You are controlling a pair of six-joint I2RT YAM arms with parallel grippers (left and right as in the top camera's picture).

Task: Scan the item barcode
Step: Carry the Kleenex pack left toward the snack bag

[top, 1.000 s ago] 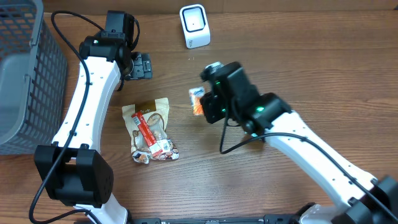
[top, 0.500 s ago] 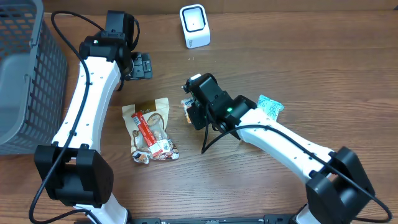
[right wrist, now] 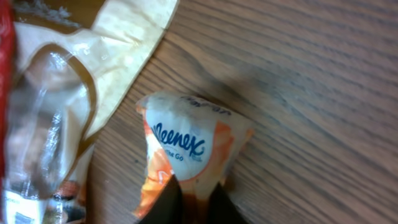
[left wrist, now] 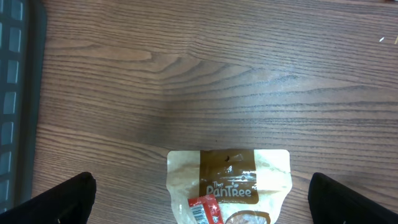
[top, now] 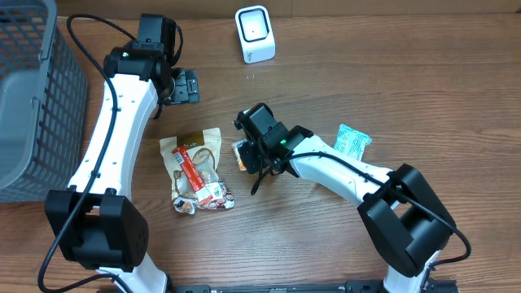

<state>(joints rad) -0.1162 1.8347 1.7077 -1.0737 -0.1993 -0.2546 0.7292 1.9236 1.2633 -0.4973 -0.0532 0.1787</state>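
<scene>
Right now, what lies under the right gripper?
A Kleenex pack lies on the wooden table, next to the snack bag. The fingertips cover its near end, so whether they grip it cannot be seen.

Pretty plain setup where I'm working: one brown wooden table (top: 423,81) fills every view, grain running side to side. Lighting's soft and even, with just a pale sheen (left wrist: 124,56) on the boards.

Mock shop checkout set up on a lab bench. White barcode scanner (top: 255,33) on wood-grain table (top: 423,73). Grey mesh basket (top: 32,98) far left of scanner. Retail packs on the near side of it: snack pouch (top: 195,167), Kleenex pack (top: 242,155), teal packet (top: 352,140). Robot arms (top: 114,122) flank them.
</scene>
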